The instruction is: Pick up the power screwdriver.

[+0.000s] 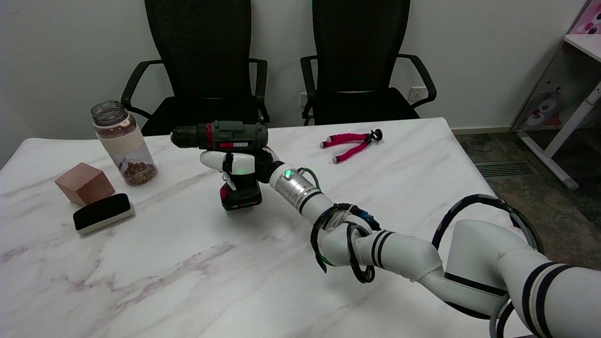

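The screwdriver (220,136) sits centre-left in the frame, its body level and chuck pointing left, its battery base at the table (188,281). Left of it are a jar (124,143), a wooden block (84,183) and an eraser (103,213); a pink tripod (350,143) lies to the upper right. The right hand (235,165) is wrapped around the grip.

**Non-task clutter on my table**

I see a marble table (188,281). Far left: wooden block (84,183), with a black-topped eraser (103,213) just beside it in front. Clear jar (124,143), brown bits at the bottom, stands near the block. Pink mini tripod (350,143) lies far side. Two black chairs (202,61) behind.
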Controlling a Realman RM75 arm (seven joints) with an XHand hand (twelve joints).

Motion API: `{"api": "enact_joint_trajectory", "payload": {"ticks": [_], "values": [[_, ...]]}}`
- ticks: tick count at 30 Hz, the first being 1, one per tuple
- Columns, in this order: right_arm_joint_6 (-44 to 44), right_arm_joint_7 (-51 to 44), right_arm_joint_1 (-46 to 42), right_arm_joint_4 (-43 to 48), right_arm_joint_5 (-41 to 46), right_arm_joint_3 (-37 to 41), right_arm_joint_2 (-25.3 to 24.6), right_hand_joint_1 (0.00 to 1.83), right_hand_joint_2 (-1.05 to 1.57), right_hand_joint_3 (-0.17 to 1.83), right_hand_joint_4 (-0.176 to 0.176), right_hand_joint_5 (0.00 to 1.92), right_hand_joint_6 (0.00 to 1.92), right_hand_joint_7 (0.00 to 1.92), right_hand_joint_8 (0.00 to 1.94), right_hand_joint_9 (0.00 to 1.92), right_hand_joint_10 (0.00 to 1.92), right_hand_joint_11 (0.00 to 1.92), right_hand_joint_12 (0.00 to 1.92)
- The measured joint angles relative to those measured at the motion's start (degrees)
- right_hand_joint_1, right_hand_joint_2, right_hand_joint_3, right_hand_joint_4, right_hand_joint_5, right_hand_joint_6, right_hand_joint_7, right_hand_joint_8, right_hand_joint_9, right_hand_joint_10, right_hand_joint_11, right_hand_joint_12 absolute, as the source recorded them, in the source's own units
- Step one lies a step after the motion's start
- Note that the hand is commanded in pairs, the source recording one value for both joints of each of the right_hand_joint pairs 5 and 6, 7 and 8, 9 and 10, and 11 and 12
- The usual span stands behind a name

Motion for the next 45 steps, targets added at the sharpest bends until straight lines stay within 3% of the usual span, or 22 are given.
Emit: {"api": "enact_joint_trajectory", "payload": {"ticks": [13,33,45], "values": [[-0.4,0.0,1.5,-6.4,0.0,1.5,3.7,0.86,0.6,0.75,0.176,1.76,1.76,1.76,1.76,1.92,1.92,1.92,1.92],[-0.9,-0.2,3.8,-21.2,0.0,6.5,16.6,0.87,0.66,0.76,0.176,1.75,1.75,1.75,1.75,1.92,1.92,1.92,1.92],[-1.0,0.0,4.1,-25.5,0.0,8.9,21.1,0.87,0.67,0.78,0.176,1.73,1.73,1.73,1.73,1.92,1.92,1.92,1.92]]}}
